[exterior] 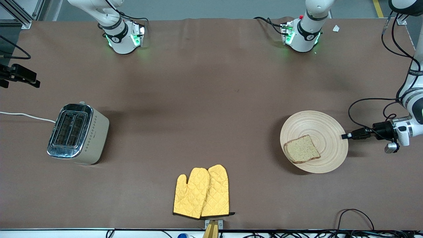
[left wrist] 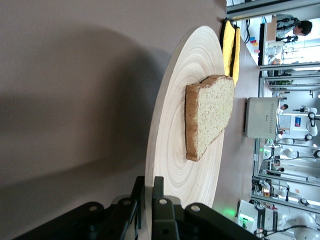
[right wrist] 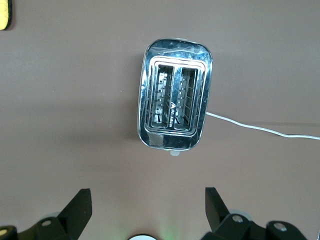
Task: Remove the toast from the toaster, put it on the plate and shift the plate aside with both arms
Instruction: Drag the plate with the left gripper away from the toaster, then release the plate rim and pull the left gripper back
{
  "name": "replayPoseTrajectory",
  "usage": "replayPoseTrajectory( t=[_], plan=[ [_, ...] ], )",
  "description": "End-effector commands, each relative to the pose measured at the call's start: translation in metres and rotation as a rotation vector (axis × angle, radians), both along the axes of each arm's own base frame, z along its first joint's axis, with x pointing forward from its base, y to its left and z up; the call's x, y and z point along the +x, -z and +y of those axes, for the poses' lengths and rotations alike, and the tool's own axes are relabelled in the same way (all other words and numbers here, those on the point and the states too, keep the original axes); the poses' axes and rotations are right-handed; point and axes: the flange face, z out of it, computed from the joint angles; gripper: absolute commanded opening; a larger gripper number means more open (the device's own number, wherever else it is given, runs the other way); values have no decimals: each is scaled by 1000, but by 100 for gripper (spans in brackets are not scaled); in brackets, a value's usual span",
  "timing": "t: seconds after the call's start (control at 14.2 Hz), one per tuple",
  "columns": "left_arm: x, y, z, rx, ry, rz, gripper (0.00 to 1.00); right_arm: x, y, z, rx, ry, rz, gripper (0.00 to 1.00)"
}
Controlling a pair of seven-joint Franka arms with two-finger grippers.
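The round pale wooden plate (exterior: 317,125) lies toward the left arm's end of the table. The speckled toast (exterior: 301,149) lies flat on it, on the part nearer the front camera. My left gripper (exterior: 345,136) is shut on the plate's rim at the edge toward the left arm's end. In the left wrist view the fingers (left wrist: 159,187) pinch the plate (left wrist: 175,150) edge, with the toast (left wrist: 210,117) past them. My right gripper (right wrist: 147,195) is open and empty, high over the toaster (right wrist: 175,107). It is at the left edge of the front view.
The silver toaster (exterior: 77,134), both slots empty, stands toward the right arm's end, with a white cord (exterior: 26,115) running off the table edge. A pair of yellow oven mitts (exterior: 202,191) lies near the front edge, mid-table.
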Motion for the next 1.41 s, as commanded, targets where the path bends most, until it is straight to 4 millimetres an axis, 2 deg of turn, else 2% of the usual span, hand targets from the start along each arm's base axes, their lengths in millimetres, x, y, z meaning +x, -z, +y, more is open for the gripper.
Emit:
replayPoseTrajectory(
  t=[0.0, 0.21, 0.49, 0.57, 0.64, 0.71, 0.78, 0.85, 0.99, 1.13, 1.34],
  plan=[
    [-9, 13, 11, -47, 24, 11, 0, -4, -5, 5, 3, 1, -3, 100],
    [-19, 33, 22, -75, 1, 35, 0, -5, -5, 13, 3, -14, 3, 100],
    [-21, 48, 30, -80, -7, 43, 4, -7, -4, 26, 3, -34, 18, 100],
    [-21, 49, 30, -81, -8, 45, 12, -7, -4, 27, 3, -36, 17, 100],
    [-21, 49, 30, -81, -9, 48, 28, -6, -5, 28, 3, -39, 15, 100],
    [-21, 49, 30, -82, -12, 51, 56, -6, -5, 30, 3, -44, 15, 100],
    [-21, 47, 31, -82, -16, 51, 100, -6, -5, 31, 3, -45, 15, 100],
    [-18, 42, 33, -71, -12, 43, 100, -6, -5, 31, 3, -45, 15, 100],
    [-3, 21, 46, -26, -21, 22, 100, -6, -5, 34, 3, -51, 15, 100],
    [9, -11, 52, 66, -7, 52, 100, -6, -5, 35, 3, -53, 12, 100],
    [32, -85, 39, 192, -3, 71, 100, -6, -5, 33, 3, -50, 12, 100]
  ],
)
